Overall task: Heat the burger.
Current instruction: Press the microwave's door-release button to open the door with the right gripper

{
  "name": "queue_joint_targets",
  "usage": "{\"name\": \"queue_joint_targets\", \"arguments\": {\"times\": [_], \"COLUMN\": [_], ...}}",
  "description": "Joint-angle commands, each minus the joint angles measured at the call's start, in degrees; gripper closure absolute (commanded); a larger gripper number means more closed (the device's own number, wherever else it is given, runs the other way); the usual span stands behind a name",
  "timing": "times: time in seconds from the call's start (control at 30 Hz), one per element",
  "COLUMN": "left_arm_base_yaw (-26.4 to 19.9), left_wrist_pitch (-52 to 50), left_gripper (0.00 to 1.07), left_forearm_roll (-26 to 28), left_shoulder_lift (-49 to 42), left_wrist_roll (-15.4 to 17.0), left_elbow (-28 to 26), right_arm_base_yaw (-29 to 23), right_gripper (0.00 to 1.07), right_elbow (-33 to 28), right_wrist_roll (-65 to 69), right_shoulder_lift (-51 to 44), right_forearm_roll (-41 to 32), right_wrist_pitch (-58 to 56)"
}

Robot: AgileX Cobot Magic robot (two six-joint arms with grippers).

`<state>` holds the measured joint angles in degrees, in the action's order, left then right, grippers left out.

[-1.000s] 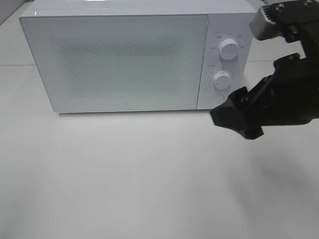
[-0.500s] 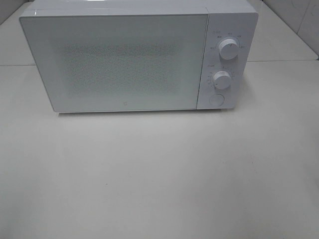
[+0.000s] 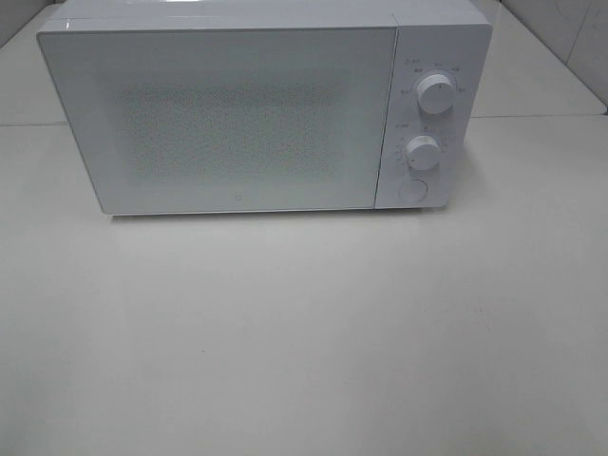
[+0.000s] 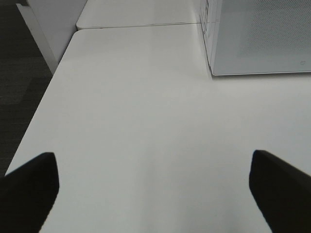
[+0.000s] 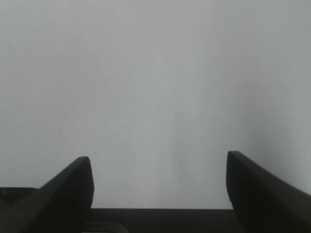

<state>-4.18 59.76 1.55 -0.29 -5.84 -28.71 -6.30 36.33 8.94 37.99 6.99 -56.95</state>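
Observation:
A white microwave point(image 3: 247, 104) stands at the back of the table with its door shut; two round knobs point(image 3: 435, 93) and a button sit on its right panel. The burger is out of view. Neither arm appears in the high view. In the left wrist view my left gripper point(image 4: 153, 187) is open, its two black fingers point(image 4: 29, 189) wide apart over bare white table, with the microwave's corner point(image 4: 257, 39) ahead. In the right wrist view my right gripper point(image 5: 158, 187) is open with nothing between its fingers point(image 5: 73, 187), facing a plain white surface.
The white table point(image 3: 304, 332) spreads in front of the microwave. In the left wrist view the table's edge point(image 4: 46, 92) drops to a dark floor, and a seam point(image 4: 141, 25) joins a second tabletop behind.
A second ago my right arm hung in front of the microwave's knob panel in the high view. It has since withdrawn out of that view.

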Motion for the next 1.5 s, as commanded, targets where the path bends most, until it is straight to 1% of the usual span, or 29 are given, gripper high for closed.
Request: {"name": "queue_joint_targets", "arguments": {"times": [0.03, 0.1, 0.13, 0.2, 0.23, 0.27, 0.3, 0.33, 0.4, 0.43, 0.47, 0.5, 0.57, 0.83, 1.37, 1.47, 1.5], "left_arm_base_yaw": [-0.2, -0.2, -0.2, -0.2, -0.2, -0.2, -0.2, -0.2, -0.2, -0.2, -0.2, -0.2, -0.2, -0.2, -0.2, -0.2, -0.2], "left_wrist_pitch": [-0.5, -0.5, -0.5, -0.5, -0.5, -0.5, -0.5, -0.5, -0.5, -0.5, -0.5, -0.5, -0.5, -0.5, -0.5, -0.5, -0.5], "left_gripper": [0.06, 0.06, 0.06, 0.06, 0.06, 0.06, 0.06, 0.06, 0.06, 0.06, 0.06, 0.06, 0.06, 0.06, 0.06, 0.06, 0.06], "left_forearm_roll": [-0.1, -0.1, -0.1, -0.1, -0.1, -0.1, -0.1, -0.1, -0.1, -0.1, -0.1, -0.1, -0.1, -0.1, -0.1, -0.1, -0.1], "left_shoulder_lift": [-1.2, -1.2, -1.2, -1.2, -1.2, -1.2, -1.2, -1.2, -1.2, -1.2, -1.2, -1.2, -1.2, -1.2, -1.1, -1.1, -1.1], "left_wrist_roll": [0.2, 0.2, 0.2, 0.2, 0.2, 0.2, 0.2, 0.2, 0.2, 0.2, 0.2, 0.2, 0.2, 0.2, 0.2, 0.2, 0.2], "left_elbow": [0.2, 0.2, 0.2, 0.2, 0.2, 0.2, 0.2, 0.2, 0.2, 0.2, 0.2, 0.2, 0.2, 0.2, 0.2, 0.2, 0.2], "right_arm_base_yaw": [0.2, 0.2, 0.2, 0.2, 0.2, 0.2, 0.2, 0.2, 0.2, 0.2, 0.2, 0.2, 0.2, 0.2, 0.2, 0.9, 1.9], "right_gripper": [0.32, 0.32, 0.32, 0.32, 0.32, 0.32, 0.32, 0.32, 0.32, 0.32, 0.32, 0.32, 0.32, 0.32, 0.32, 0.32, 0.32], "right_elbow": [-1.8, -3.8, -3.8, -5.0, -5.0, -5.3, -6.0, -6.0, -7.5, -7.5, -8.1, -8.1, -8.1, -8.3, -8.3, -8.3, -8.3], "right_wrist_roll": [-2.2, -2.2, -2.2, -2.4, -2.4, -2.7, -3.7, -3.7, -5.3, -5.3, -5.3, -5.3, -5.3, -8.4, -8.9, -8.9, -9.3], "right_shoulder_lift": [-4.9, -11.2, -11.2, -17.3, -17.3, -19.5, -23.7, -23.7, -29.2, -29.2, -32.1, -32.1, -35.2, -39.8, -39.8, -39.8, -39.8], "right_forearm_roll": [-2.5, -3.6, -3.6, -3.7, -3.7, -3.7, -3.6, -3.6, -3.7, -3.7, -3.8, -3.8, -3.8, -4.8, -5.3, -5.4, -5.4], "right_wrist_pitch": [-0.8, -0.7, -0.7, -0.9, -0.9, -0.9, -0.5, -0.5, 1.0, 1.0, 1.9, 1.9, 1.9, 1.8, 1.9, 1.9, 1.9]}}
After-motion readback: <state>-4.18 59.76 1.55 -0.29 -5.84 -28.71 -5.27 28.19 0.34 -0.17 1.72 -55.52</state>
